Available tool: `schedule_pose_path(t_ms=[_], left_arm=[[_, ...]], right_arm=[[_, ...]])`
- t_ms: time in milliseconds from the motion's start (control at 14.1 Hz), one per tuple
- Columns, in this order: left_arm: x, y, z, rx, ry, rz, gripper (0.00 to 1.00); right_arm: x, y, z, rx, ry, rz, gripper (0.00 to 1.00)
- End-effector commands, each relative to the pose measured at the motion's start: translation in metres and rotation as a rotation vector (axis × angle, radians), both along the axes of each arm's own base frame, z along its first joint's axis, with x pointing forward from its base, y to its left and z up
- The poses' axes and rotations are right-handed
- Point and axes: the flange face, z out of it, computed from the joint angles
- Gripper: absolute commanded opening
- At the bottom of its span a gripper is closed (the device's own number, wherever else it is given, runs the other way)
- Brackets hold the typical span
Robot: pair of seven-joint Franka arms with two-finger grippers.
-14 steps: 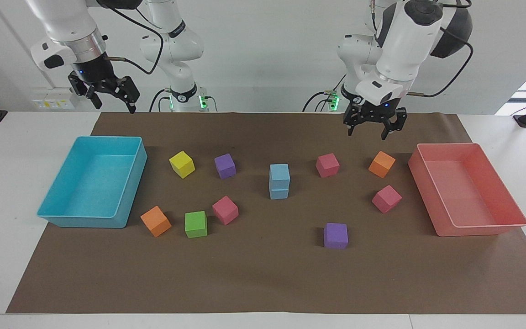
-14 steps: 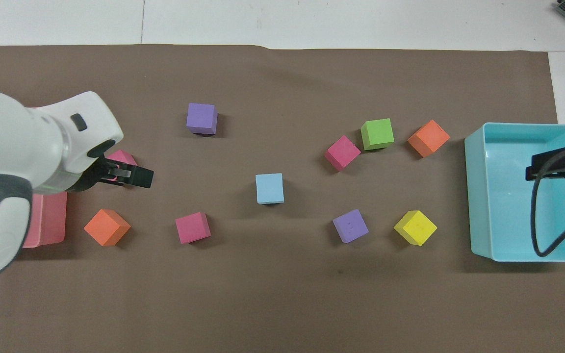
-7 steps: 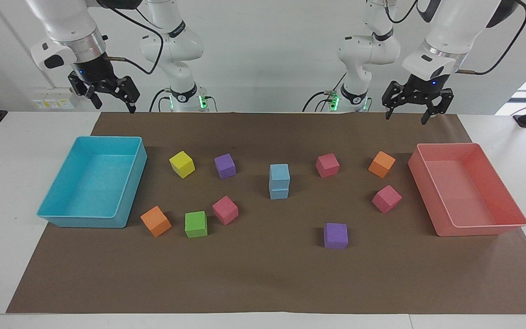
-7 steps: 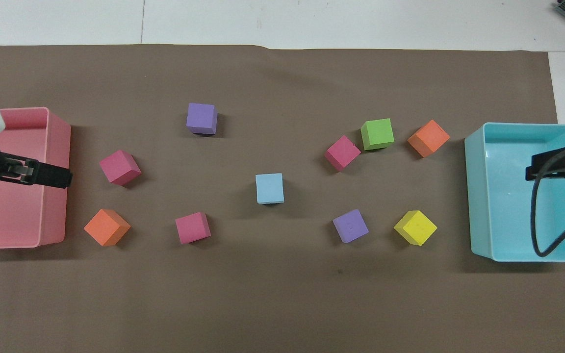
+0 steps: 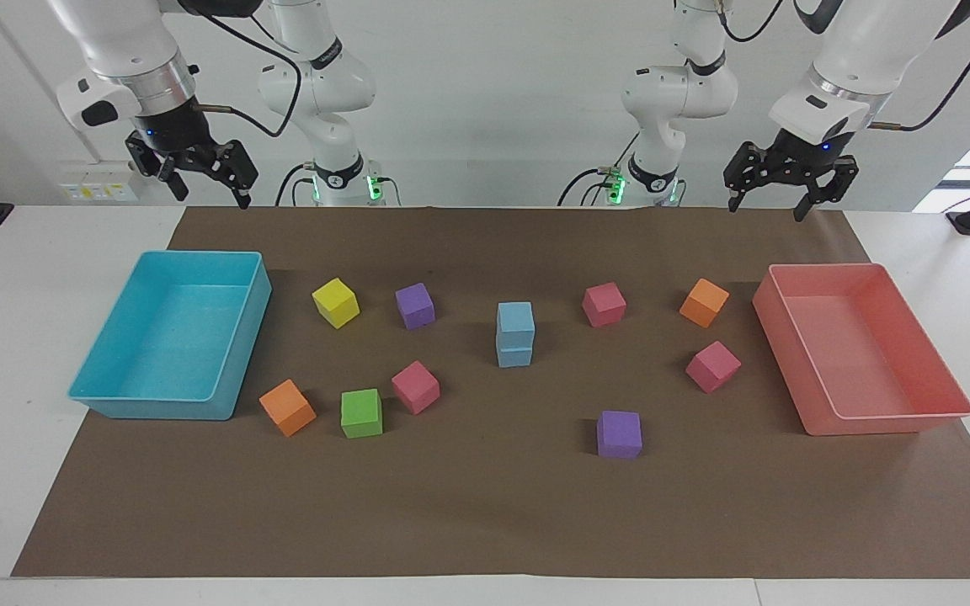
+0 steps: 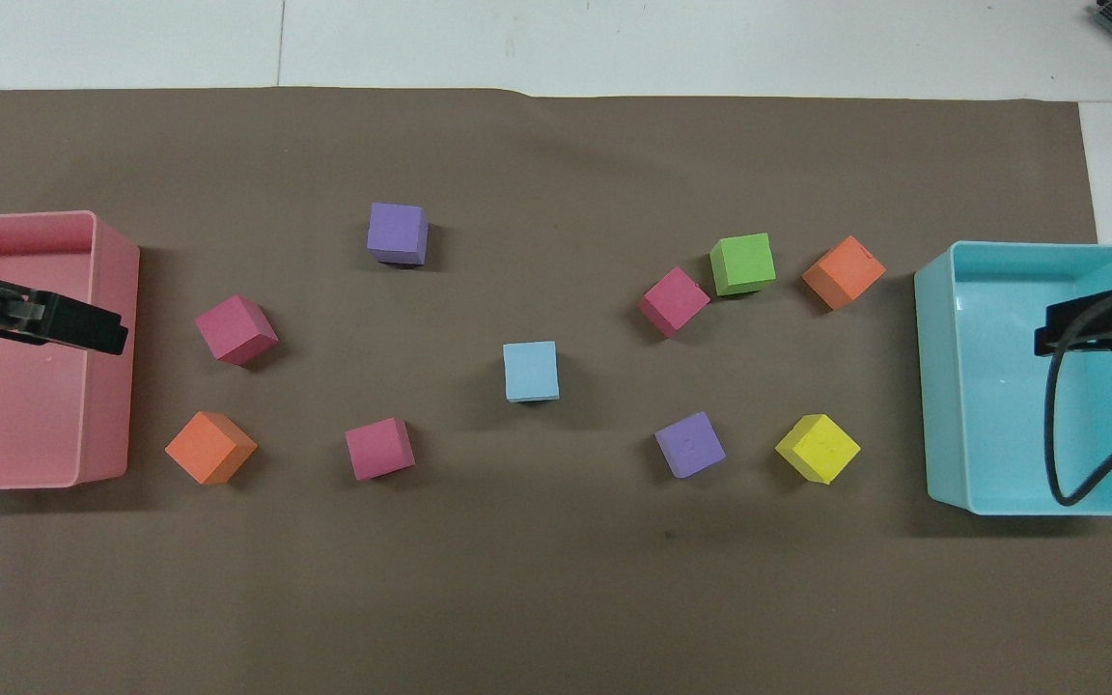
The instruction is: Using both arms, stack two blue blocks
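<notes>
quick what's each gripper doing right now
Left gripper: open, holding nothing, raised by the pink tray.
Right gripper: open, holding nothing, raised by the turquoise tray.

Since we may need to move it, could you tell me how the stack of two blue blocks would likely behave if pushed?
The stack of blue blocks is taller than wide, so a high push could topple the upper block. They look foam-like, so probably light.

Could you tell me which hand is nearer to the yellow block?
Right. The right hand hangs above the turquoise tray beside the yellow block; the left hand is over the pink tray.
</notes>
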Motion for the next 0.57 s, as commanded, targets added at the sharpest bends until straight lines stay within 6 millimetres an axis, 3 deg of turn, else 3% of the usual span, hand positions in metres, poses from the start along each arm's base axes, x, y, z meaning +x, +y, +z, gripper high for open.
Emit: schedule_pose_path(t_ms=[0,497], left_arm=[[-0.0034,0.0038,0.0031,-0.016,0.020,0.001,1.00],[-0.0069,0.0032,0.0021,-0.016,0.017,0.000,1.00]], right_arm=[[-0.0021,0.0001,0.0031,0.020,0.003,0.023,1.00],[-0.0021,-0.0007,0.0031,0.020,0.003,0.021,1.00]])
